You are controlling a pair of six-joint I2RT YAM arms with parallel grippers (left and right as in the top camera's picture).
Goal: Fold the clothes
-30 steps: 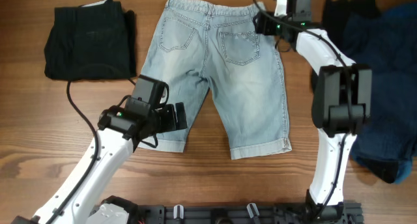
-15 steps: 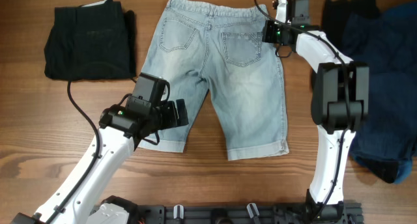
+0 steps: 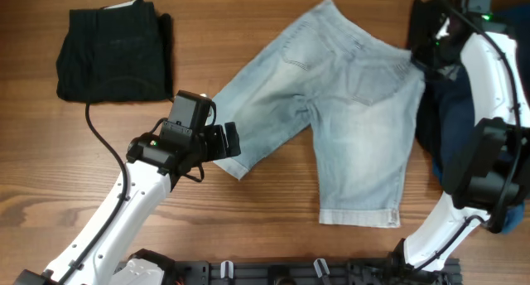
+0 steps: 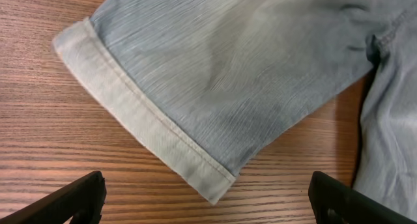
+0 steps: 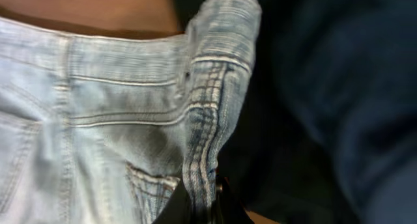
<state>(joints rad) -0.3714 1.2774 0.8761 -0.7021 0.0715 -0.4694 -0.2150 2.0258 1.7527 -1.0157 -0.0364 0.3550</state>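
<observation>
The light-blue denim shorts (image 3: 348,111) lie skewed across the table, back pockets up, waistband toward the upper right. My right gripper (image 3: 432,55) is shut on the waistband's right end; in the right wrist view the band (image 5: 208,120) stands pinched on edge between the jaws of this gripper (image 5: 210,210). My left gripper (image 3: 228,142) stands open just left of one leg's cuffed hem (image 4: 150,133). In the left wrist view this gripper (image 4: 208,208) has its dark fingertips (image 4: 81,196) wide apart over bare wood below the hem corner, holding nothing.
A folded black garment (image 3: 112,53) lies at the back left. A heap of dark navy and black clothes (image 3: 497,111) fills the right edge, partly under my right arm; it shows dark behind the waistband (image 5: 326,87). The black rail (image 3: 290,272) runs along the front edge.
My right gripper shut on the waistband and dragged it right and toward the front, swinging the shorts clockwise so the legs point lower left. The left arm has barely moved.
</observation>
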